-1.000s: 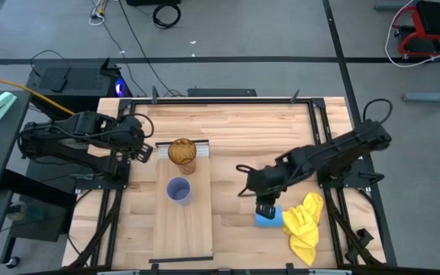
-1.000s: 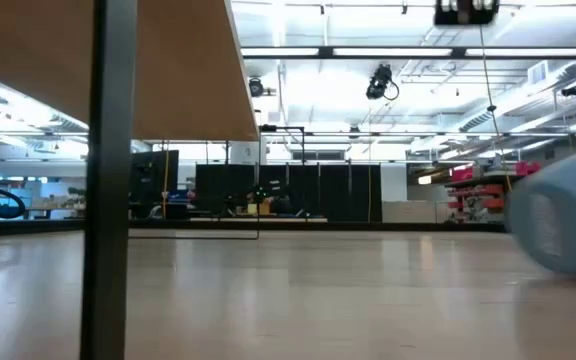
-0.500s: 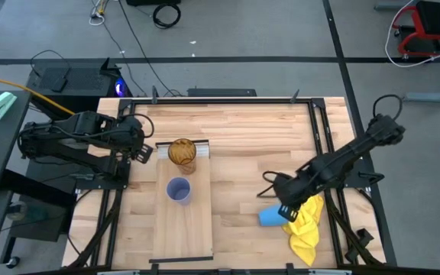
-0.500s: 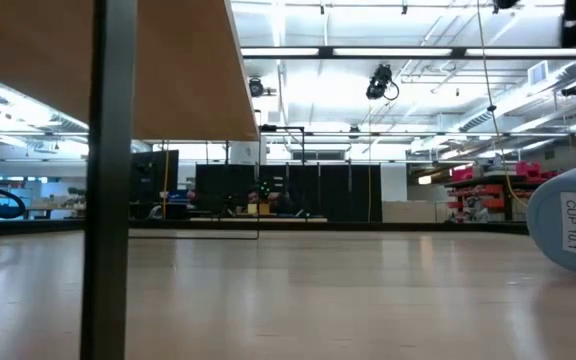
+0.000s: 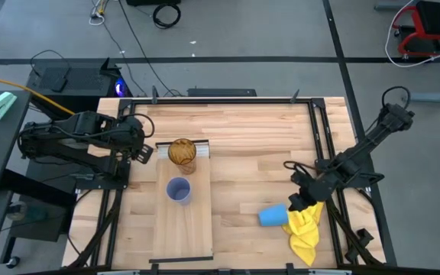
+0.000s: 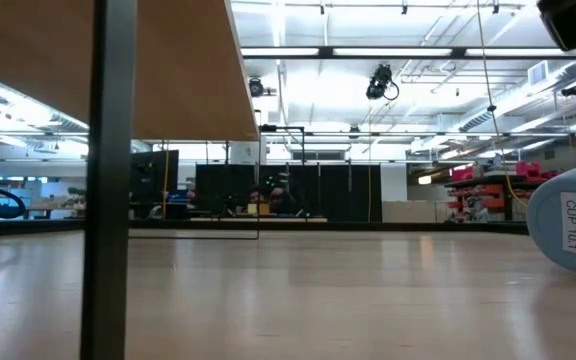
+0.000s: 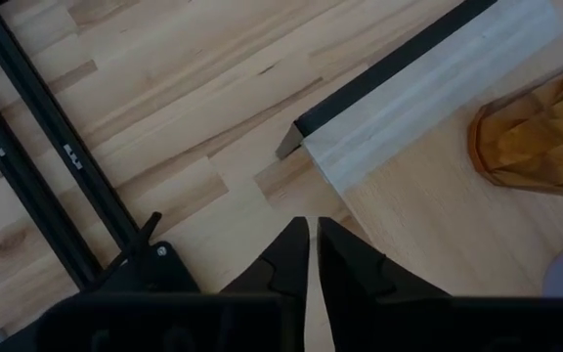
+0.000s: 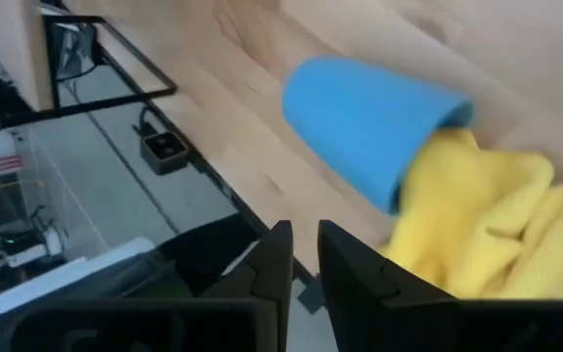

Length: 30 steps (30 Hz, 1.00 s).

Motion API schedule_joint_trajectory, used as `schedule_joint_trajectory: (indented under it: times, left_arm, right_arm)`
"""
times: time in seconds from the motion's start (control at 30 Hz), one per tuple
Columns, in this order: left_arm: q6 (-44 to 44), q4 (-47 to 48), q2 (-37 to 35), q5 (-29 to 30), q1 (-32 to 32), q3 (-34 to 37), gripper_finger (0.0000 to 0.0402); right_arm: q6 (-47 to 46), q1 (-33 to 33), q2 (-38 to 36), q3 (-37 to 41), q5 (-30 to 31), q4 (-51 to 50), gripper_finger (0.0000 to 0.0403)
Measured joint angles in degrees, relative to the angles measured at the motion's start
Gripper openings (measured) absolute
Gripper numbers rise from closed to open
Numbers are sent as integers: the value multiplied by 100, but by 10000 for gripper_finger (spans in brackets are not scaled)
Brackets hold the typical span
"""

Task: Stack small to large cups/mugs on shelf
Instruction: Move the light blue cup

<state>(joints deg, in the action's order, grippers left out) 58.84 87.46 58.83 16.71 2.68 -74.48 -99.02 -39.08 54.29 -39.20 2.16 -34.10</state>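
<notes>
The blue cup [image 5: 273, 216] lies on its side on the table [image 5: 250, 145], near the front right corner, its mouth end against the yellow cloth [image 5: 305, 226] crumpled just beside it. The right gripper [image 5: 302, 200] hangs just above and behind the cloth, apart from the cup; seen from its wrist, its two fingers [image 8: 345, 262] stand close together with only a thin gap between them and nothing held. In the low view the tipped cup [image 6: 571, 228] shows at the right edge with a printed label on its side. Over on the left half of the table, the shelf [image 5: 183, 225] runs front to back, its white strip [image 5: 202, 150] at the far end. The amber tumbler [image 5: 182, 153] stands on the shelf beside that strip, and the lavender cup [image 5: 178, 190] stands on the shelf just in front of the tumbler, apart from it. The left gripper [image 5: 144, 152] waits at the table's left edge, near the shelf's far corner, well short of the tumbler; its fingers [image 7: 345, 269] are nearly pressed together, holding nothing, with a sliver of wood showing between them.
</notes>
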Motion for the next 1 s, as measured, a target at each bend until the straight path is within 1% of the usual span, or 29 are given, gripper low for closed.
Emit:
schedule_joint_trajectory:
  times: [0.2, 0.3, 0.47, 0.63, 1.0]
  left_arm:
    - [-12, 1, 0, 0, 0, -1, 40]
    - [-12, -4, 1, 0, 0, 0, 43]
    - [-10, -46, 0, 0, 0, 0, 44]
    - [-3, -46, 1, 0, 0, -1, 42]
    - [3, -59, 0, 0, 0, 0, 45]
  right_arm:
    - [-357, -198, -51, 733, 105, 1156, 53]
    - [-450, -207, -51, 924, 174, 1289, 48]
    - [-614, -211, -49, 1228, 82, 1324, 45]
    - [-652, -211, -49, 1478, 82, 1710, 45]
    - [-643, -209, -47, 1615, 81, 1966, 45]
